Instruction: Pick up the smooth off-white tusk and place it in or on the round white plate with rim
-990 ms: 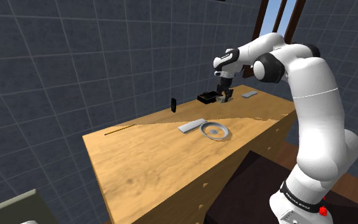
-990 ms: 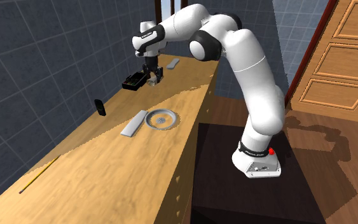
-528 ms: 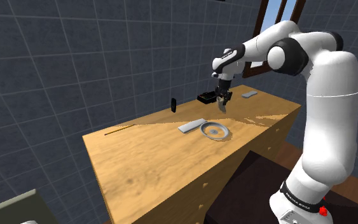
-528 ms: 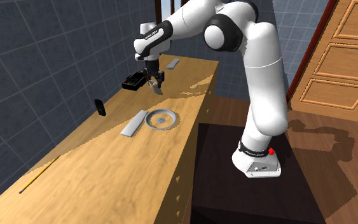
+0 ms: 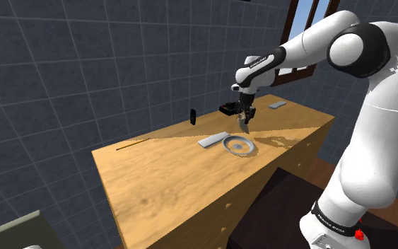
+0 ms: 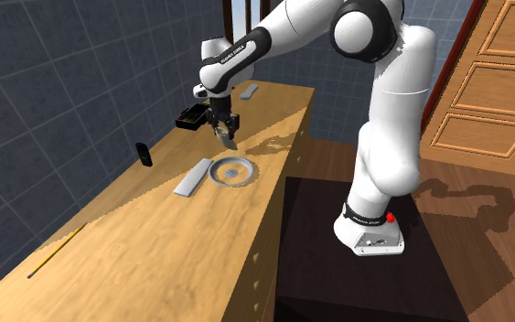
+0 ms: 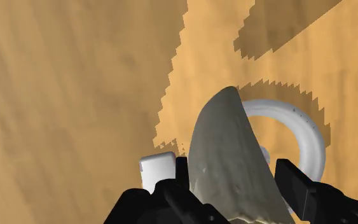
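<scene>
— Over the table (image 5: 176, 185), moved since half a second ago?
— Moved. Raised higher at the elbow of the arm (image 5: 377, 120); brought nearer the plate (image 5: 240, 146), farther from the black box (image 5: 228, 108), at the gripper (image 5: 245, 115).
— Jaws?
— Clamped on the tusk (image 5: 246, 124), held tip down in the air near the plate.
— More from the wrist?
— Shows fingers (image 7: 185, 177) against both flanks of the tusk, plate rim curving beyond it, slab (image 7: 156, 170) corner beside; contact not to be made out from the shoulder.
</scene>
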